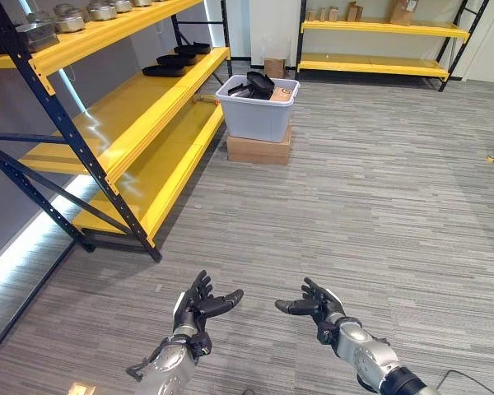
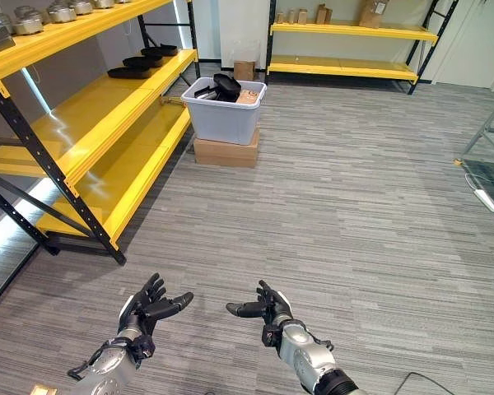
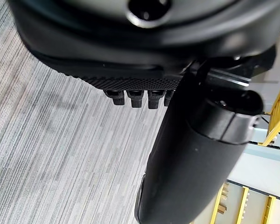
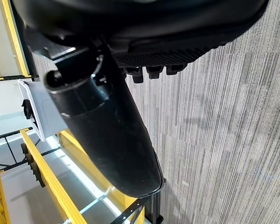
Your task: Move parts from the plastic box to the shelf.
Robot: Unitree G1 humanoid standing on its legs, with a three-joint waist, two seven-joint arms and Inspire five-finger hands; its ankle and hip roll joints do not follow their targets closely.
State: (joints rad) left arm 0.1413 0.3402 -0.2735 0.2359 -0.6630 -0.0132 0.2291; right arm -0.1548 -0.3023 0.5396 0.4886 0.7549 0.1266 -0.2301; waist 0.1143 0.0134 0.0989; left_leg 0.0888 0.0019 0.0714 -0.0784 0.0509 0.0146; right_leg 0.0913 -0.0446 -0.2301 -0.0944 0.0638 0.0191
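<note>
A grey plastic box (image 1: 257,111) stands on a cardboard carton (image 1: 259,150) far ahead, beside the yellow shelf (image 1: 140,123). Black parts (image 1: 255,85) stick up from inside the box. A few black parts (image 1: 177,59) lie on the shelf's middle level near its far end. My left hand (image 1: 199,303) and right hand (image 1: 314,303) hover high over the carpet at the near edge, palms turned inward, fingers relaxed and holding nothing. Both hands are well short of the box. The right wrist view catches the box (image 4: 35,109) past the thumb.
Metal pots (image 1: 70,18) line the shelf's top level. A second yellow shelf (image 1: 379,45) with small boxes stands along the back wall. Grey carpet (image 1: 370,206) stretches between me and the box. A metal frame (image 2: 490,156) stands at the right.
</note>
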